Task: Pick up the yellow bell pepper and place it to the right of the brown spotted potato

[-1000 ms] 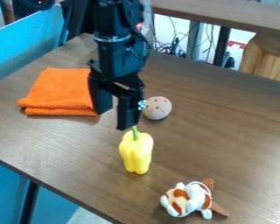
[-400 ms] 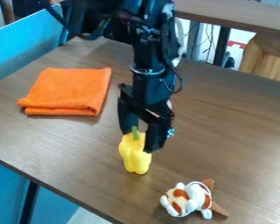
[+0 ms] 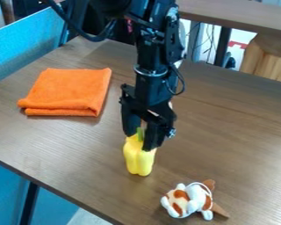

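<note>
Nearest the camera, a plush toy with white fur and rust-brown patches lies close to the front edge of a brown wooden table. Farther in, left of the toy in the view, a yellow bell pepper sits at the front-center of the tabletop, its green stem pointing up toward the black gripper of a robot arm. The gripper hangs over the pepper and straddles its upper end, one finger at each side of the stem; the pepper bears on the wood. Just beside the gripper, a sliver of a pale object shows, mostly hidden by the arm. To the left, well apart from the pepper, an orange cloth lies folded flat, its layers showing along the near edge. Beyond, a blue panel runs along the table's left side, while dark cables hang behind the far edge, below a second wooden surface
</note>
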Tool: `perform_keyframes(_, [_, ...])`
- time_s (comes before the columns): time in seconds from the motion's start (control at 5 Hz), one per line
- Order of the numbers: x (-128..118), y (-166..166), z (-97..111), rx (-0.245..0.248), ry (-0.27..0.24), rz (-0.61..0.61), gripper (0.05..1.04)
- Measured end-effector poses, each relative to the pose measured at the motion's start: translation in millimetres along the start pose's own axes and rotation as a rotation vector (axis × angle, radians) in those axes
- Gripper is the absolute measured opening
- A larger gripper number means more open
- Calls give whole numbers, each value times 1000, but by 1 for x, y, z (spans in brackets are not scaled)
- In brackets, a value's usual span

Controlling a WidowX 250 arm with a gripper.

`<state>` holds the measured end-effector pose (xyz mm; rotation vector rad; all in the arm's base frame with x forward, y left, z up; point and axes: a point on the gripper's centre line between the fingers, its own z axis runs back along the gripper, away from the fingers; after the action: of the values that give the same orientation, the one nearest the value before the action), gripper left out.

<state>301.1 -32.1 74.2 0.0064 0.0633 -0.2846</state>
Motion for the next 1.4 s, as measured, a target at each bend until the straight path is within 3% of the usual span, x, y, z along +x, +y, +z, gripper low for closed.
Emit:
perform_keyframes(0.2, [1,0,1,-8,-6,-2,460])
perform_keyframes(0.4, [1,-1,2,-17,-2,-5,292])
perform_keyframes(0.8, [1,2,7,-37,2,-26,241])
perform_keyframes(1.0, [23,7,36,-58,-83,-61,228])
perform_keyframes(1.2, [49,13,48,-70,-92,-83,228])
perform_keyframes(1.4, [82,14,40,-88,-63,-124,228])
